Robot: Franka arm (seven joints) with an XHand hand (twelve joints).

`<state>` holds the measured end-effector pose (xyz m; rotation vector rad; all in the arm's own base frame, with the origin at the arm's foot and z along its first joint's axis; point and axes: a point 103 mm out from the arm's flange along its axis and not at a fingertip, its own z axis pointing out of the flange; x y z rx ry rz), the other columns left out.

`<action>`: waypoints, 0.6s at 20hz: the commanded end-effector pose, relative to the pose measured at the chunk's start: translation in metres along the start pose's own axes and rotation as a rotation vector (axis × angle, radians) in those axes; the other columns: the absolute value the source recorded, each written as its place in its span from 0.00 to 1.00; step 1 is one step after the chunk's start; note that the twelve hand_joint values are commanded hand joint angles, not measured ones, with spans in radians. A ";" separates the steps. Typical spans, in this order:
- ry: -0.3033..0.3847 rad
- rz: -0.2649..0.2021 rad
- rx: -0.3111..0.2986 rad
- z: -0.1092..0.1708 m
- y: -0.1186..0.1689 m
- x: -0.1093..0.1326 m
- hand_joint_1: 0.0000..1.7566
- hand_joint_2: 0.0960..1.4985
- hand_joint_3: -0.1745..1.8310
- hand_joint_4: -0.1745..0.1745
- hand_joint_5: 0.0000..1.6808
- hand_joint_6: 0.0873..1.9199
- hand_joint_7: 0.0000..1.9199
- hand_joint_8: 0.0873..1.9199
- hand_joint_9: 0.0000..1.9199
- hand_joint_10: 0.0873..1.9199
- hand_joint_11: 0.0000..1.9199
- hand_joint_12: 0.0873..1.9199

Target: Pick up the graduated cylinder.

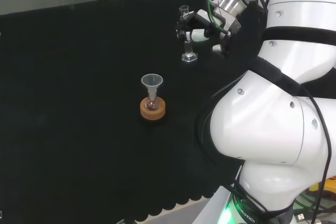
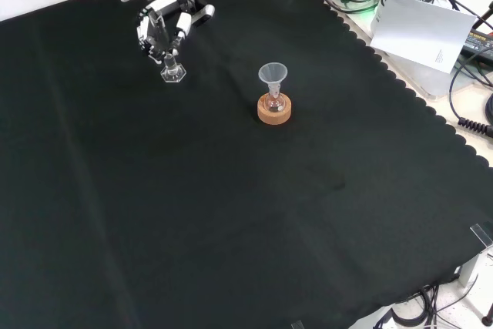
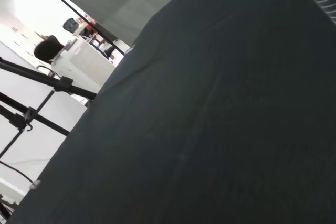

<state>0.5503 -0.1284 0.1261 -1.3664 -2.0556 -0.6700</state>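
The worktop is one broad bench under a black cloth with a scalloped edge. One white arm rises at the right of the head view, its big links standing between the camera and the far right part of the cloth.

One hand works to the left of those links; in the front view the hand comes in at the top left. Its fingers are curled around the single cylinder, which stands upright with its clear hexagonal foot at the cloth; whether the foot touches the cloth I cannot tell.

Nearer the middle sits one cork ring carrying one small flask, and one clear funnel stands in the flask's neck. This set is well apart from the cylinder, with bare cloth between them.

In the wrist view, the cloth runs to a room behind.
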 end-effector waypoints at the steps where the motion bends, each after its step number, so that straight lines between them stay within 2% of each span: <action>1: -0.104 0.026 0.061 -0.006 -0.033 0.033 0.70 0.73 0.08 0.55 0.59 0.54 0.53 0.45 0.67 0.06 0.58 0.39; 5: -0.155 0.031 0.094 -0.003 -0.059 0.056 0.70 0.73 0.08 0.55 0.59 0.54 0.53 0.45 0.68 0.05 0.59 0.39; 11: -0.228 0.027 0.190 -0.004 -0.092 0.086 0.70 0.73 0.08 0.55 0.59 0.54 0.53 0.45 0.68 0.05 0.59 0.39; 12: -0.238 0.030 0.209 -0.005 -0.098 0.090 0.70 0.73 0.08 0.35 0.58 0.53 0.52 0.48 0.68 0.05 0.59 0.39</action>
